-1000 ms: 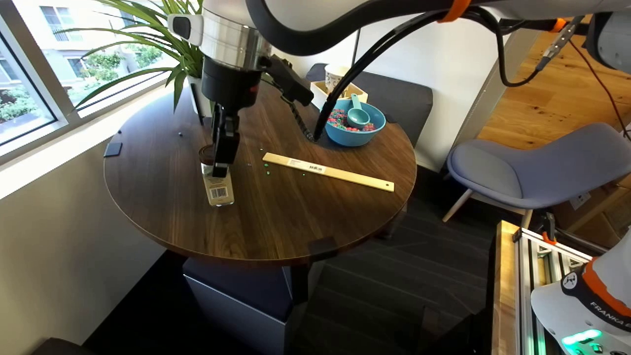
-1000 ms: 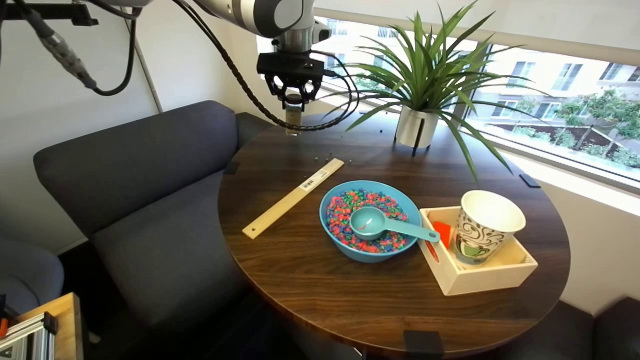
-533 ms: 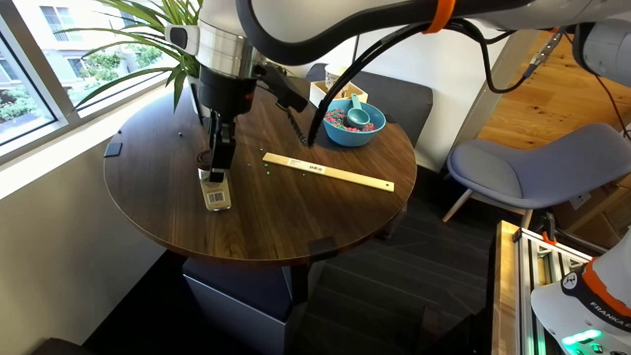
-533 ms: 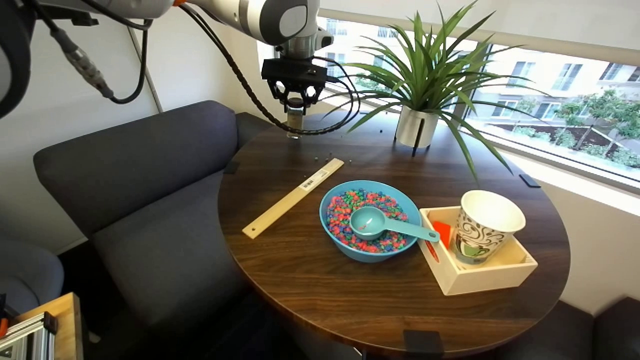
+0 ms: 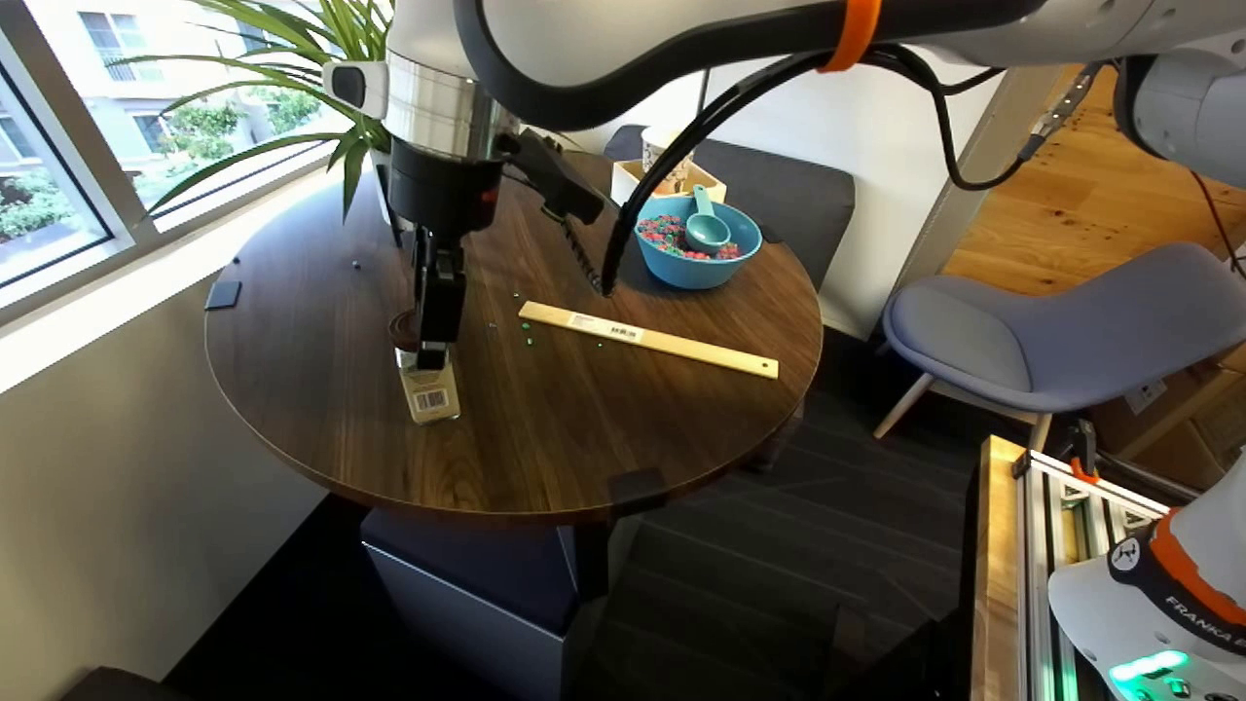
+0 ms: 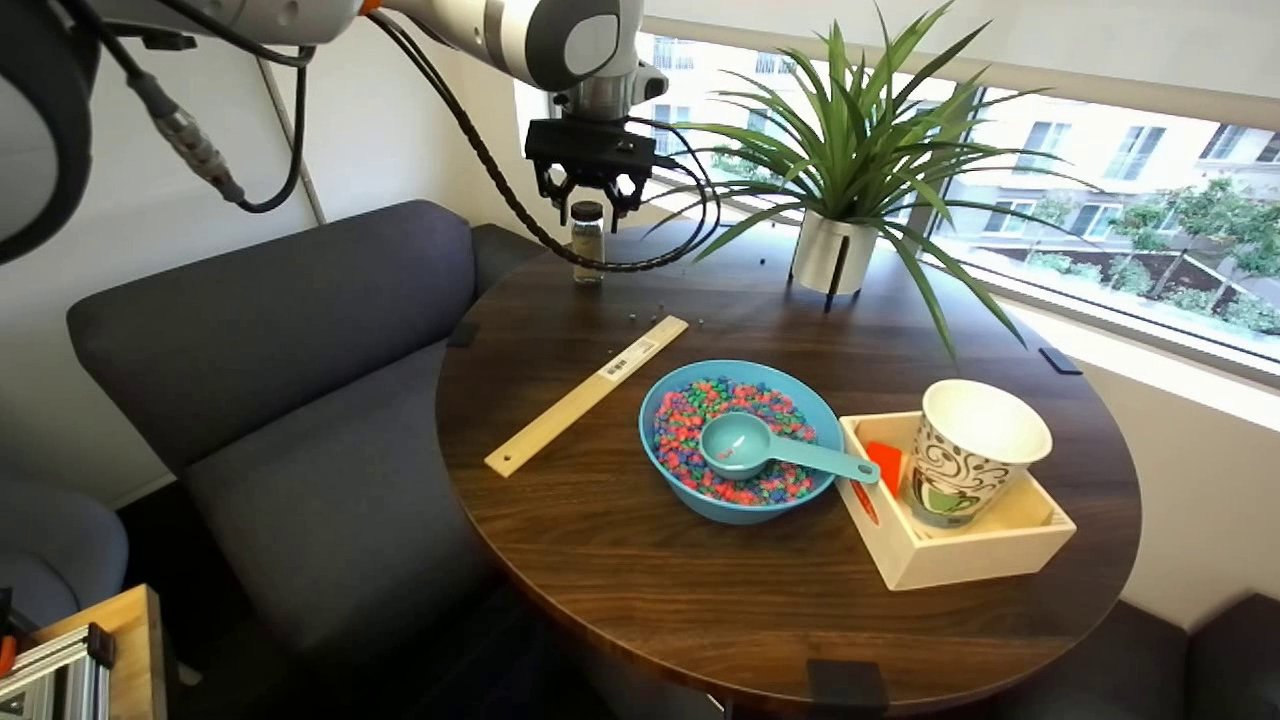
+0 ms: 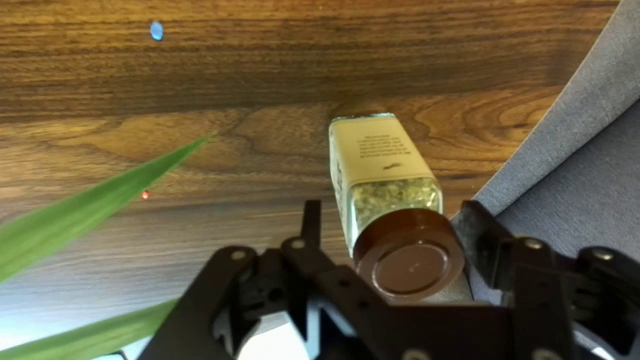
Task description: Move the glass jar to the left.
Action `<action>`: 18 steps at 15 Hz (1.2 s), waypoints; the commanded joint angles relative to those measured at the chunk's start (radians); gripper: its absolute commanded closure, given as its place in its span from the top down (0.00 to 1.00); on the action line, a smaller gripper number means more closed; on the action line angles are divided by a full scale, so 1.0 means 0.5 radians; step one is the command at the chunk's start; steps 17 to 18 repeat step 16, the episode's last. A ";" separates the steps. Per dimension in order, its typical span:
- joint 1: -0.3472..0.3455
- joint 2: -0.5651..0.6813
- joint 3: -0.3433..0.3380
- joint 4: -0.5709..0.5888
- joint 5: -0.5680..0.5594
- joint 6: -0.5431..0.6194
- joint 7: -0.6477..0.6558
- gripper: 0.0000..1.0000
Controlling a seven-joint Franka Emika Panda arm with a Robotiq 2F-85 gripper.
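Brown cap (image 7: 410, 255) uppermost, the glass jar (image 7: 387, 160) stood upright on the wooden tabletop (image 5: 604, 419), toward seven o'clock of it in an exterior view, and the gripper (image 6: 590, 225) was spread wide astride the cap, pinching nothing. In the wrist view the cap sat off-centre: the finger (image 7: 482, 240) at three o'clock was just beside it, touching or not I could not tell, while a clear gap showed toward nine. A tipped jar seemed to me the likeliest mishap: should the gripper rise or swing askew, the closer finger could catch the cap and lever over so narrow a base. Closing there would probably shove the jar toward nine, where a long leaf (image 7: 100, 202) hung. A harder knock toward three might carry it off the tabletop, which ended near on that side. As for pose, the arm (image 6: 510, 35) reached in from about eleven o'clock in an exterior view, bent so that the gripper pointed to six, low over the tabletop, a cable (image 6: 630, 267) looped before the jar.
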 commanded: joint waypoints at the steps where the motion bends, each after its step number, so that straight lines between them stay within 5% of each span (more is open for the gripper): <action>1: 0.015 0.024 0.002 0.086 -0.014 -0.083 -0.007 1.00; 7: -0.001 -0.167 0.033 0.017 0.016 -0.004 -0.014 1.00; 14: -0.055 -0.650 -0.039 -0.432 -0.016 0.583 0.194 1.00; 15: -0.035 -0.447 -0.006 -0.147 -0.001 0.436 0.103 1.00; 18: -0.044 -0.509 -0.020 -0.211 -0.001 0.488 0.129 1.00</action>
